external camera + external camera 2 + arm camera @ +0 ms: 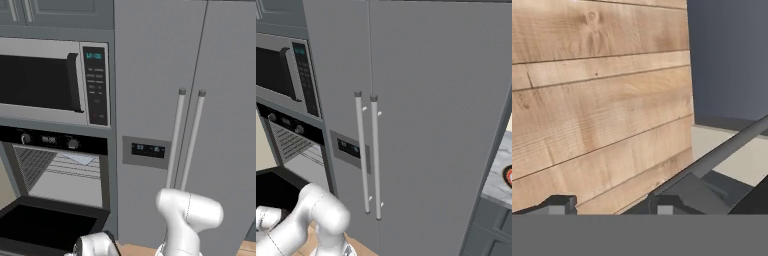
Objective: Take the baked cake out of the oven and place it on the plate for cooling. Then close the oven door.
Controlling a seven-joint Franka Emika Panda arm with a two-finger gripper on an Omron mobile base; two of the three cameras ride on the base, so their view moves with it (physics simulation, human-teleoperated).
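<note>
The oven (60,170) is standing open below the microwave (52,82), with the oven door (47,222) folded down flat in front of the cavity. A pale tray (80,158) is lying on the wire rack (75,167); the baked cake cannot be made out on it or anywhere else in these views, so its place is undetermined. The plate (507,176) is showing at the far right edge of the right base view, on the bench (496,180) beyond the fridge (406,125), well apart from the oven.

In the hand view the pincer (609,206) is pointing low over the wooden floor (597,100), with the door's dark grey bar handle (727,147) running close by on its right. Its fingertips (559,204) are standing apart with nothing between them.

Handling judgement: the cake is probably light, soft and crumbly, so a gentle pinch across its widest middle is advisable, without squeezing hard. The door is likely stiff and heavy, best pushed up at the handle.
</note>
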